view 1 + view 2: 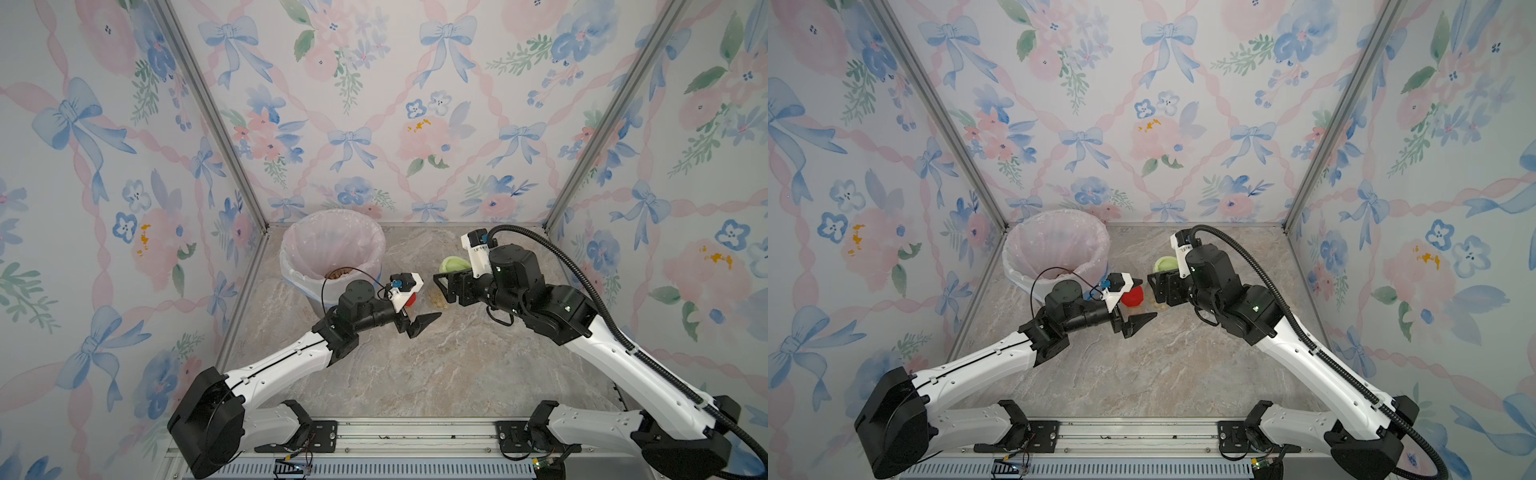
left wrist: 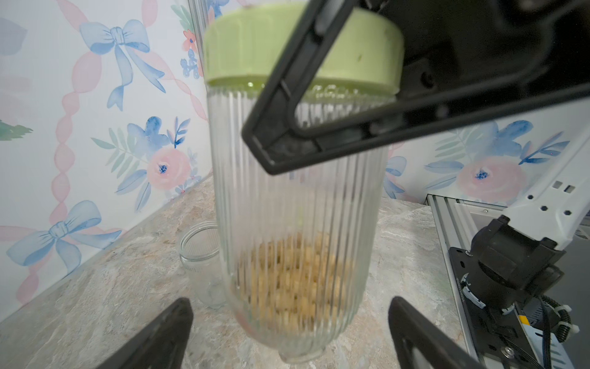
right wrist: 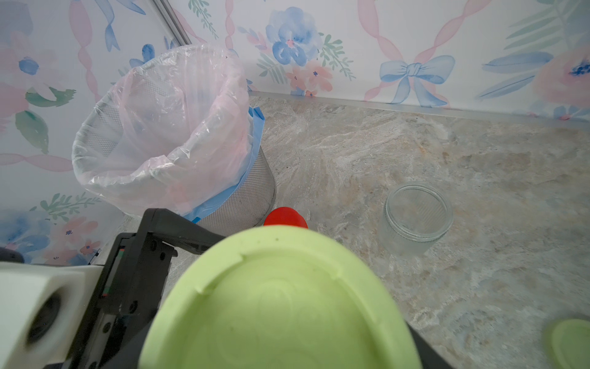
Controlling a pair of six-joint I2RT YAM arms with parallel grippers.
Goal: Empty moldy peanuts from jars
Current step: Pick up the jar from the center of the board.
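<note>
I've got the bag-lined bin (image 1: 286,249) back-left, some peanuts (image 1: 337,274) in it. R gripper (image 1: 451,277) clamped on green-lid jar (image 2: 297,207), more peanuts low inside. L gripper (image 2: 290,303) wide open, jar btwn its fingers (image 2: 159,335), gaps both sides. Lidless empty jar (image 3: 415,217) and red-lid jar (image 1: 1133,297) stand nearby.

A marbled desk (image 3: 415,143) is shown; on it, a bag-lined bin (image 3: 249,195) is stood upper left, a red-lidded jar (image 3: 285,217) beside it, an open empty jar (image 3: 416,217) right of centre.
</note>
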